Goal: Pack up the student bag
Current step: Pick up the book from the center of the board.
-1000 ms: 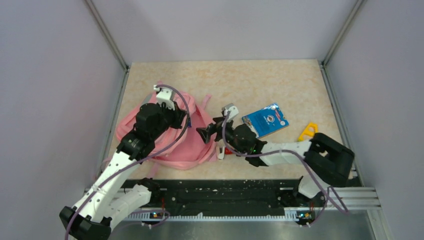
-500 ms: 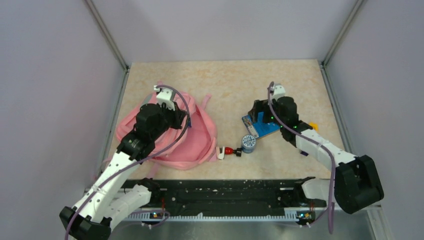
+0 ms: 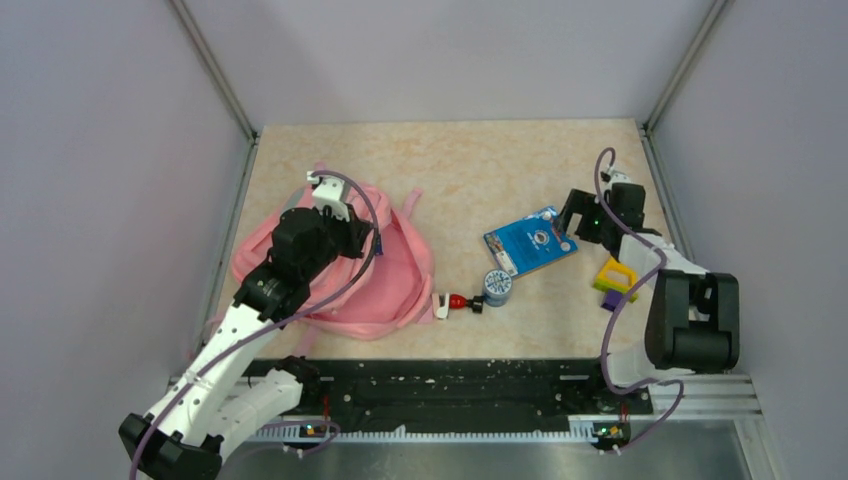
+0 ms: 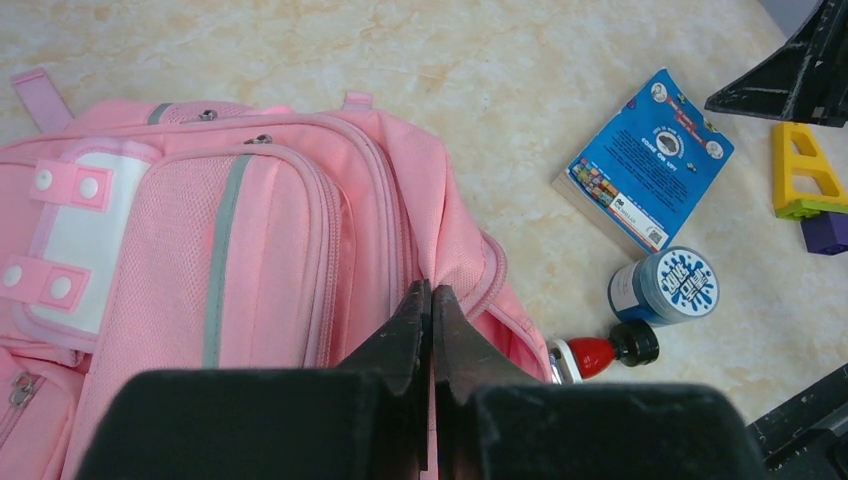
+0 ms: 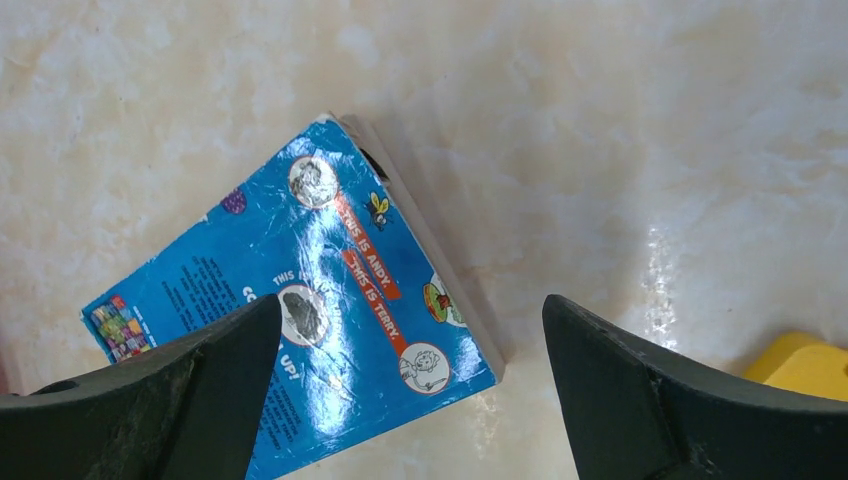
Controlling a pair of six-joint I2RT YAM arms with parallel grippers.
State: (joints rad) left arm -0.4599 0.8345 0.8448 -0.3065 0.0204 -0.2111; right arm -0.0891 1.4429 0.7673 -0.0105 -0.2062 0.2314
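Sitting over student bag [image 4: 250,230] seam, L fingers [image 4: 405,330] together, R fingers [image 5: 200,380] apart above book [image 5: 330,330]

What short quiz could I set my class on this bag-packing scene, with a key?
1. True or false: the right end effector is open, with the blue book in view below it.
2. Which item lies nearest the student bag? A) yellow block B) small red-tipped item C) blue book
3. In a few words: how do the left end effector jaws stand, and on what?

Key
1. True.
2. B.
3. Closed together, apparently pinching the pink fabric at the student bag's edge.
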